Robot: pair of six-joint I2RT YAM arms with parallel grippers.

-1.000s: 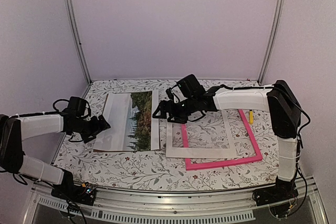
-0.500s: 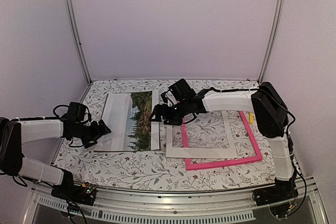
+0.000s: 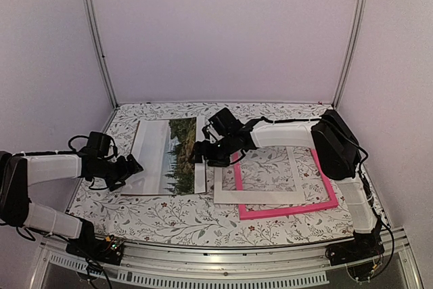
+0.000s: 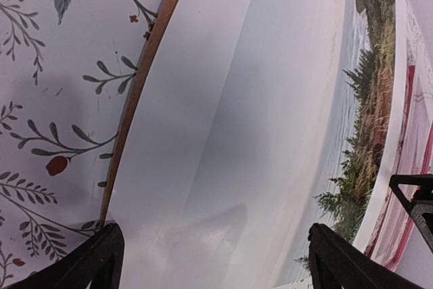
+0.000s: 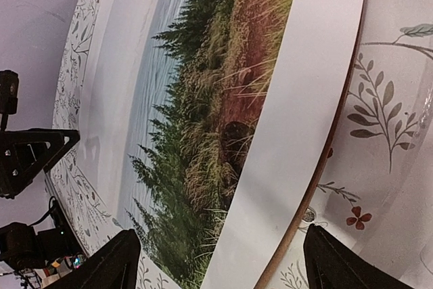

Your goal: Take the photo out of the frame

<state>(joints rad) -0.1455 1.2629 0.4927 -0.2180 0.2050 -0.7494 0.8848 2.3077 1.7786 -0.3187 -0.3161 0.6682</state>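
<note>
Compared with the earlier frame, the right gripper [image 3: 198,151] is found shifted further left of the frame [image 3: 326,177]. It is now brought up to the margin of the photo [image 3: 157,157] that lies nearest the frame. The left gripper [image 3: 132,165] is left almost where it was, at the margin farthest from the frame. Both pairs of fingers are shown spread wide in the wrist views, and nothing is gripped by either. The photo is laid flat to the left of the frame, close beside it but not touching it. It is rested on the brown backing board [image 4: 139,99], of which only a thin edge is shown beside the sheet. The white mat [image 3: 260,196] is laid across the frame's left and near sides, and the floral tablecloth [image 3: 267,167] is seen through the opening. The task is therefore judged not yet done: the photo is out and the frame is emptied, but the sheet is still on the board. What is left is for the sheet to be parted from the board and for the arms to be drawn back. The photo's long axis is judged to be set parallel to the frame's left side. The print's trees are turned towards the frame and its pale sky away from it, so its top is pointed away from the frame.
</note>
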